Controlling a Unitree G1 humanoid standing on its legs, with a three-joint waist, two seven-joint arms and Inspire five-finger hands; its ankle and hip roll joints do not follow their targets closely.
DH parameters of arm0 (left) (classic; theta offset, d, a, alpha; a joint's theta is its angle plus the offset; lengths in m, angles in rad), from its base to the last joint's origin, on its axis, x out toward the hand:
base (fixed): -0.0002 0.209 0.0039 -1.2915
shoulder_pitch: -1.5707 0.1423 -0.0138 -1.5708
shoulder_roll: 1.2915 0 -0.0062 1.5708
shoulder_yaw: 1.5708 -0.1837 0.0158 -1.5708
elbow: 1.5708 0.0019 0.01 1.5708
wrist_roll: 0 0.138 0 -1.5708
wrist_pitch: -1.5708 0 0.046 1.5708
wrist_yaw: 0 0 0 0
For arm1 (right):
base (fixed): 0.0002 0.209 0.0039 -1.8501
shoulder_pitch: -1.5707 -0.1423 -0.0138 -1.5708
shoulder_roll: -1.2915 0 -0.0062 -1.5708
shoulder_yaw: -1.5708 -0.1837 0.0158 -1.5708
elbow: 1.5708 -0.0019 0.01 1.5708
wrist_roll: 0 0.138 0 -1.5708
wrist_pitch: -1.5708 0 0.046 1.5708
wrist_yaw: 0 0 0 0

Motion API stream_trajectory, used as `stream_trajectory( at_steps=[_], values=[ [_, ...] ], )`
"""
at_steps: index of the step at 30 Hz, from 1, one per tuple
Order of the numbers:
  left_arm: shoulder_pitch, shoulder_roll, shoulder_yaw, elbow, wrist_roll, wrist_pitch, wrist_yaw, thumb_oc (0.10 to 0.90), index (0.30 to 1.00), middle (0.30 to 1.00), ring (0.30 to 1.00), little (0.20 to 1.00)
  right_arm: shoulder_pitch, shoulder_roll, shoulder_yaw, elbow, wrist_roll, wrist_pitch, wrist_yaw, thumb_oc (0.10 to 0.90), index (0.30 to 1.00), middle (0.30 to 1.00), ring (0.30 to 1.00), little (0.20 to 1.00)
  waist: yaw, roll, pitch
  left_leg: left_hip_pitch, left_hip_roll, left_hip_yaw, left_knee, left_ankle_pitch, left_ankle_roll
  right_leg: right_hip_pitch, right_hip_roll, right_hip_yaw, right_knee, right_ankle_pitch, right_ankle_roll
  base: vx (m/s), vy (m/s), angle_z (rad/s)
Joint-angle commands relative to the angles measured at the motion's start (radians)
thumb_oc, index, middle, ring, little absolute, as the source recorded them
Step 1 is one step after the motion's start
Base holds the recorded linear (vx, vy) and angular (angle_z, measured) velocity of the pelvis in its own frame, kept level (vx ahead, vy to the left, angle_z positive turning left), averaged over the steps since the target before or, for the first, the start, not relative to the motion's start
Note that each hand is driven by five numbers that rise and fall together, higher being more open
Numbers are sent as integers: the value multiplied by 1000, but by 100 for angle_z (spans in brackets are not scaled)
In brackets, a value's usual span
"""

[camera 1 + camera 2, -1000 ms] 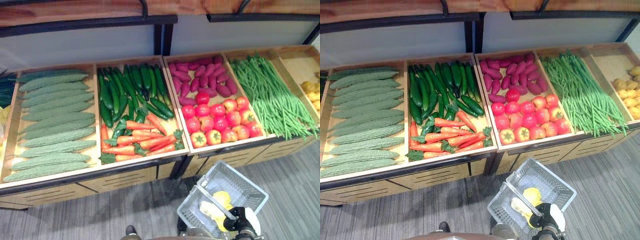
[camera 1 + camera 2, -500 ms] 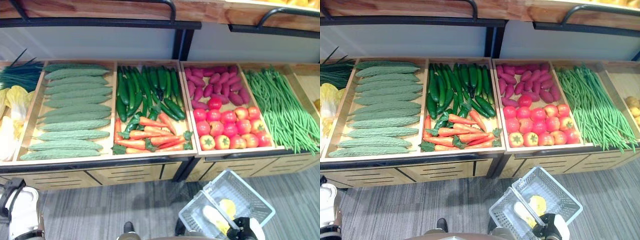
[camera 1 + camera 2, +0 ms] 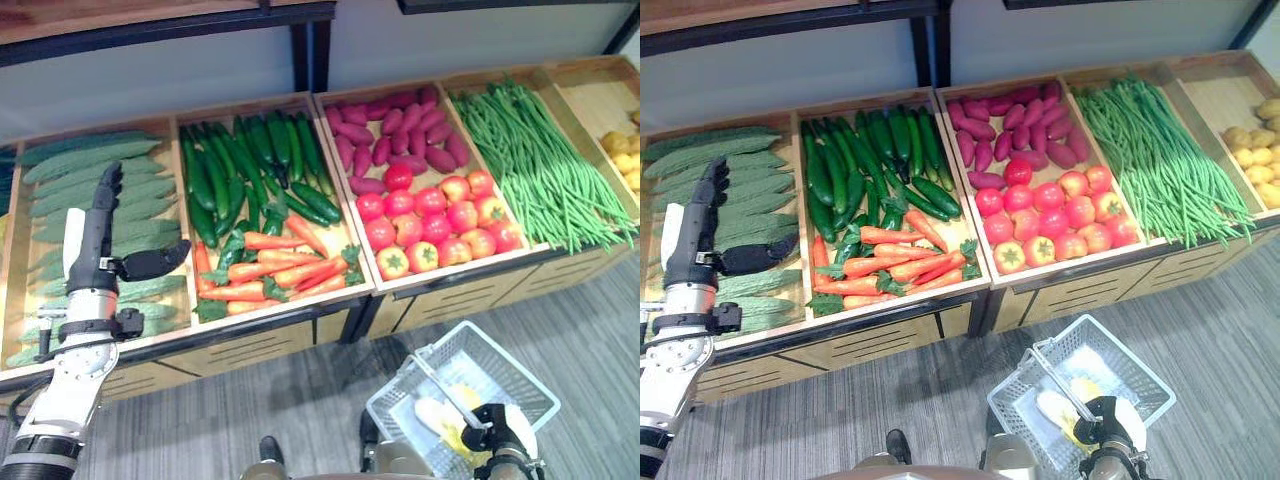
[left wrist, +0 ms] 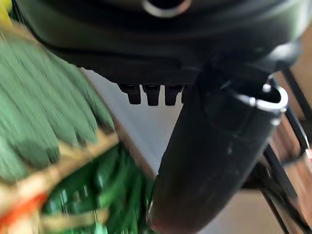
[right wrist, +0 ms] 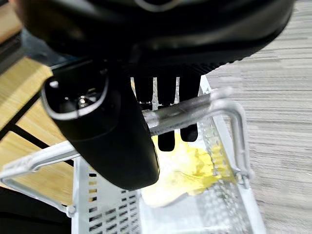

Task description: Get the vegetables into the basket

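Wooden trays (image 3: 285,305) sit side by side along a low stand, each one filled with produce. The leftmost tray holds pale green bitter gourds (image 3: 85,160). The next one holds dark cucumbers (image 3: 250,165) at the back and orange carrots (image 3: 270,275) at the front. The tray after that has purple sweet potatoes (image 3: 395,135) behind red tomatoes (image 3: 435,220). Beside it lie long green beans (image 3: 530,165), and the last tray on the right has small yellow potatoes (image 3: 1250,155).

The left hand (image 3: 100,235) is raised over the bitter gourds, its fingers straight and pointing toward the back of the tray, its thumb (image 3: 155,262) sticking out sideways toward the carrots. It holds nothing and does not seem to touch the vegetables below it. In the left wrist view the straight fingers (image 4: 146,92) show past the palm, with green vegetables blurred beyond them.

The right hand (image 3: 495,430) is low at the front, over the grey floor (image 3: 590,330). Its fingers (image 5: 163,109) are curled round the metal handle (image 5: 190,109) of a white basket (image 3: 530,385), with the thumb closed under the bar. The basket hangs just in front of the stand, below the tomato tray. Inside it lies a yellow and pale leafy vegetable (image 5: 187,170).
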Motion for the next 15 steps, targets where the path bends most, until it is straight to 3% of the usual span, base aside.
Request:
stream_trajectory(
  at_steps=[1,3,4,5,11,15],
  values=[
    [-99,90,0,16,-99,-100,-108,900,1000,1000,1000,1000,-39,-45,0,-18,-11,-33,-14,400,300,300,300,300,0,-23,-45,2,25,-50,3,-42,-36,9,-82,31,0,-24,121,55,11,-16],
    [-110,152,-54,1,-116,-96,-195,900,1000,1000,1000,1000,-40,-51,2,-24,-14,-36,-4,400,300,300,300,300,-8,-20,-49,11,27,-42,3,-44,-39,11,-80,38,0,-26,122,71,11,-17],
    [-118,238,-121,-9,-170,-71,-314,900,1000,1000,1000,1000,-42,-59,7,-21,-16,-37,8,400,300,300,300,300,-18,-14,-58,20,28,-32,3,-47,-40,14,-77,44,0,-27,124,87,7,-12],
    [-127,282,-153,1,-186,-60,-350,900,1000,1000,1000,1000,-42,-62,13,-45,-26,-30,15,400,300,300,300,300,-26,-12,-62,25,30,-27,3,-47,-41,14,-75,48,0,-27,124,82,7,-9],
    [-236,291,-259,91,-123,-62,-336,900,1000,1000,1000,1000,-49,-69,20,-29,-30,-31,19,400,300,300,300,300,-37,-8,-60,25,31,-23,3,-47,-44,12,-74,51,0,-28,125,14,2,-3],
    [-319,299,-325,152,4,-52,-278,900,1000,1000,1000,1000,-52,-79,32,-38,-29,-39,21,400,300,300,300,300,-46,-5,-53,23,32,-16,3,-46,-44,6,-73,55,0,-26,128,6,5,-5]
  ],
)
